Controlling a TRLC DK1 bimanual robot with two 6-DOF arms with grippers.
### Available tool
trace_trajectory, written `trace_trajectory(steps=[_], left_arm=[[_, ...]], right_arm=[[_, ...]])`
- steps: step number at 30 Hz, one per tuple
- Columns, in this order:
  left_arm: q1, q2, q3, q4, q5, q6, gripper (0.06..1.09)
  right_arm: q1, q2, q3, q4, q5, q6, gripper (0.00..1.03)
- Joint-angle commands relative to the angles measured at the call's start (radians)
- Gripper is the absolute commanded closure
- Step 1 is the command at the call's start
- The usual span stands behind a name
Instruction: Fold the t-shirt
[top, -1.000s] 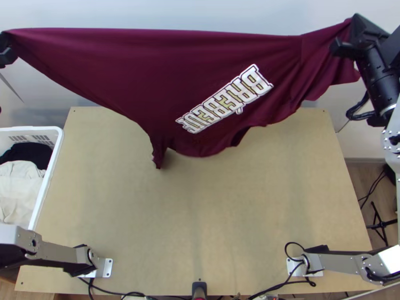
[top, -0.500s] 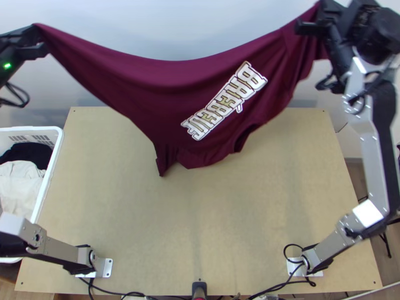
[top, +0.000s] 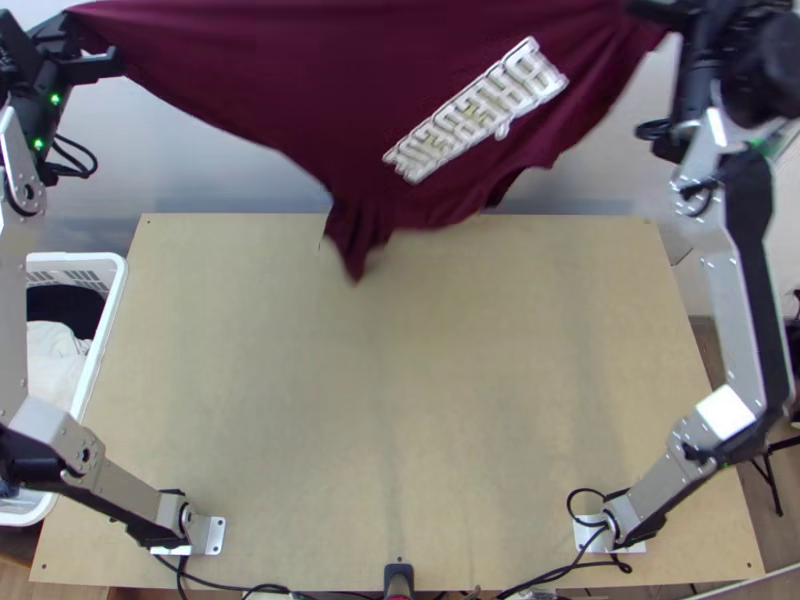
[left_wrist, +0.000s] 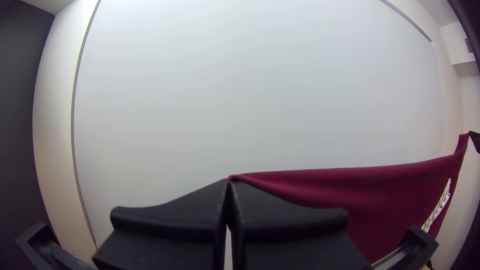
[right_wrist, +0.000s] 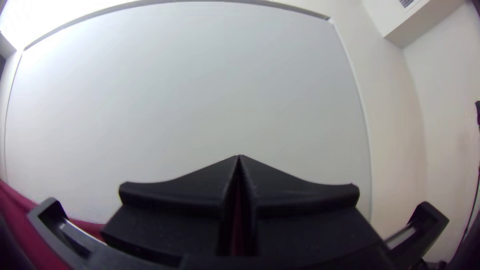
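Observation:
My left gripper (top: 88, 55) is raised at the top view's upper left, with a corner of the maroon t-shirt (top: 290, 90) in it. In the left wrist view, the left gripper (left_wrist: 229, 186) is shut on the edge of the shirt (left_wrist: 380, 192). My right gripper (top: 655, 20) is high at the upper right, at the shirt's other end. In the right wrist view, the right gripper (right_wrist: 239, 162) has its fingers together, with maroon cloth between them. The shirt hangs in the air between both grippers, white lettering showing slantwise, a narrow tip hanging lowest.
The wooden table (top: 400, 400) lies below and nearer than the shirt. A white basket (top: 110, 300) with dark and pale cloth stands at the left edge, partly behind the left arm. A pale wall (left_wrist: 250, 90) rises beyond.
The shirt has swung away from the table's near side, its low tip now farther up the picture. The left arm came into view rightward; the right arm shifted left. Its upper edge sagged, then rose.

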Motion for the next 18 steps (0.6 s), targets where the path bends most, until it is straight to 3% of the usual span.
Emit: trace_trajectory(steps=[1, 6, 10, 18], left_arm=[[0.001, -0.188, -0.174, 0.026, -0.042, -0.026, 1.05], [-0.061, -0.537, -0.72, 0.157, 0.093, 0.107, 1.05], [-0.168, -0.782, -1.116, 0.209, 0.093, 0.211, 1.05], [-0.226, -0.985, -1.453, 0.138, 0.093, 0.288, 1.05]], right_arm=[[0.004, -0.2, -0.168, 0.035, 0.06, -0.033, 1.0], [0.11, -0.435, -0.504, -0.115, -0.006, -0.038, 1.0], [0.176, -0.6, -0.811, -0.201, -0.04, -0.035, 1.0], [0.228, -0.878, -1.225, -0.405, -0.13, 0.051, 1.0]])
